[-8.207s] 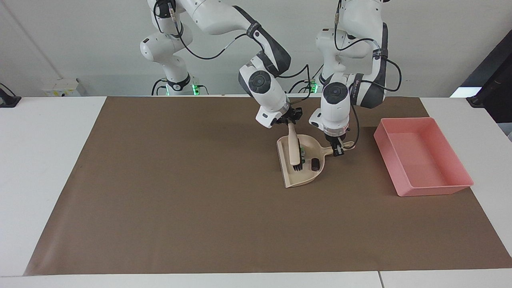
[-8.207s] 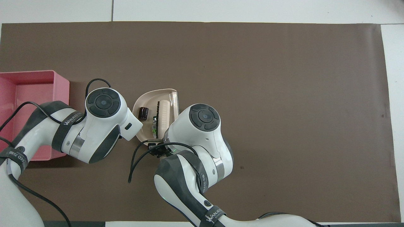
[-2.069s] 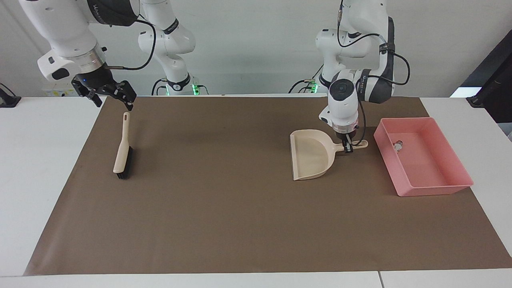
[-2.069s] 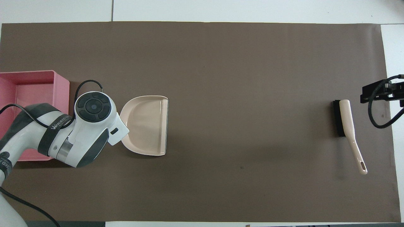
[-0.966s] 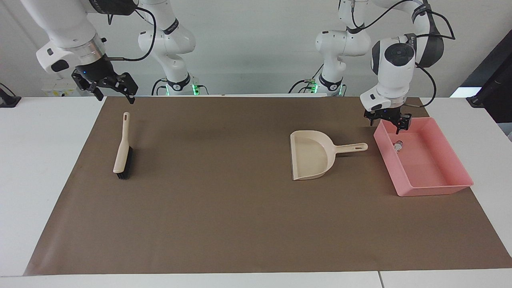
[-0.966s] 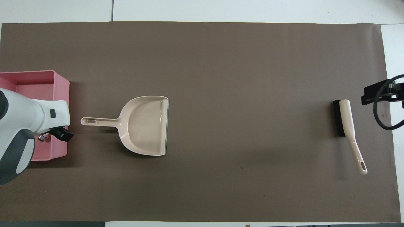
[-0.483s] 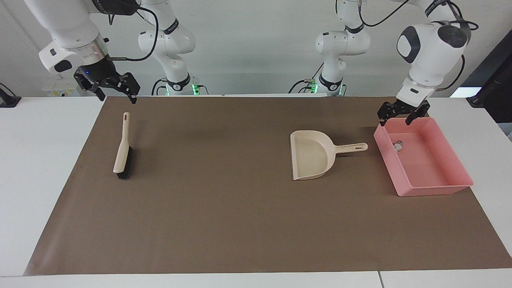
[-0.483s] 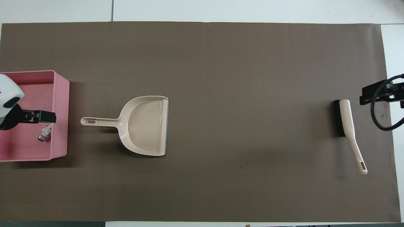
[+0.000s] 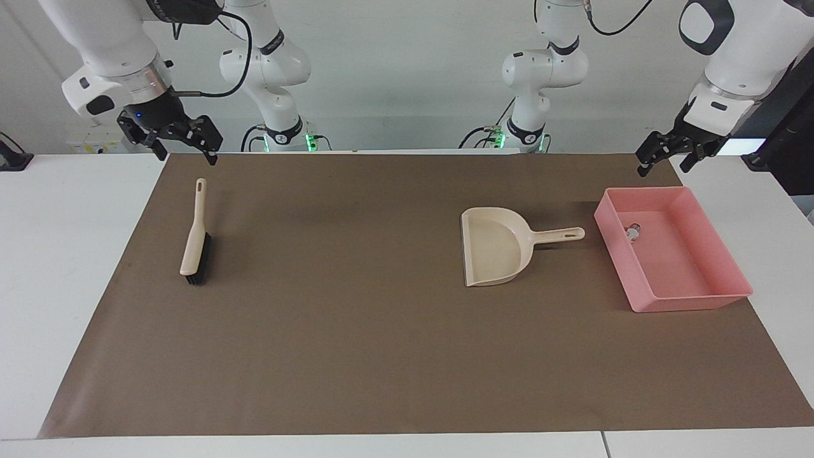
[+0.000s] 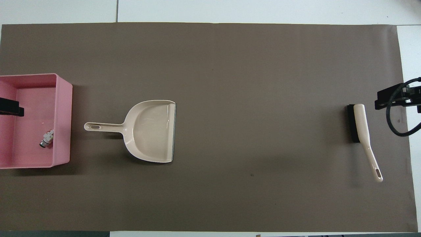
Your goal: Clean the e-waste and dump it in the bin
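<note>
- Since half a second ago, left claw (image 9: 665,157) has risen off the bin's near wall and swung out toward the tabletop corner at the left arm's end; it now hangs over the mat edge, fingers spread, holding nothing.
- Right claw (image 9: 170,142): unchanged, hanging over the mat's near corner at the right arm's end, above the brush handle tip; fingers spread, empty.
- Bin (image 9: 722,293): shallow pink tray, resting on the brown mat (image 9: 356,356) at the left arm's end.
- E-waste (image 10: 47,138): one small white piece visible, lying on the bin floor by the wall nearest the dustpan; the dark cylinder cannot be made out.
- Dustpan (image 9: 496,248): beige, flat on the mat, empty, handle pointing toward the bin, apart from it.
- Brush (image 9: 194,236): beige handle, black bristles, lying on the mat at the right arm's end, well apart from the dustpan.
- Tabletop (image 9: 63,254): white, carrying the mat.
</note>
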Controlling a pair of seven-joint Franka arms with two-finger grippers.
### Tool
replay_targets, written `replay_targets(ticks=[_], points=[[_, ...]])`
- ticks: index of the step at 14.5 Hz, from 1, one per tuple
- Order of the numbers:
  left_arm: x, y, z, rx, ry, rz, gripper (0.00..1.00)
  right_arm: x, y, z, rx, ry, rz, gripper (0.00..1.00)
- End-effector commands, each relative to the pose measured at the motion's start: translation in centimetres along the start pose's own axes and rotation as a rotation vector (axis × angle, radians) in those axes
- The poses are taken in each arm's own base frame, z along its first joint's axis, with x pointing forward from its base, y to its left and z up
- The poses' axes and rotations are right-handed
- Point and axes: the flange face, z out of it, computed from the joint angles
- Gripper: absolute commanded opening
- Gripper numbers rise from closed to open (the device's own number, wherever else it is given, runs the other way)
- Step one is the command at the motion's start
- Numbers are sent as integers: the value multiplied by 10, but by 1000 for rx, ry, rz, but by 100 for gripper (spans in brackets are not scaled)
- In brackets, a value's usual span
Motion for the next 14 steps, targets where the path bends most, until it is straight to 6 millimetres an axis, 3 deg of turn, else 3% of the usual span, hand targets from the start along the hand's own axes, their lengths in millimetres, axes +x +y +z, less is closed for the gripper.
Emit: replay_targets(ticks=[1, 7, 10, 12, 14], points=[[4, -4, -8, -31, -14, -23, 98, 1, 1, 1, -11, 3, -7, 100], [3, 8, -21, -69, -17, -10, 98, 1, 1, 1, -11, 3, -7, 100], [8, 19, -16, -98, -48, -3, 98, 1, 2, 1, -11, 2, -5, 100], [11, 15, -30, -105, -30, -8, 98, 1, 2, 1, -9, 3, -4, 100], [11, 28, -29, -92, -38, 14, 98, 1, 2, 1, -9, 3, -4, 100]])
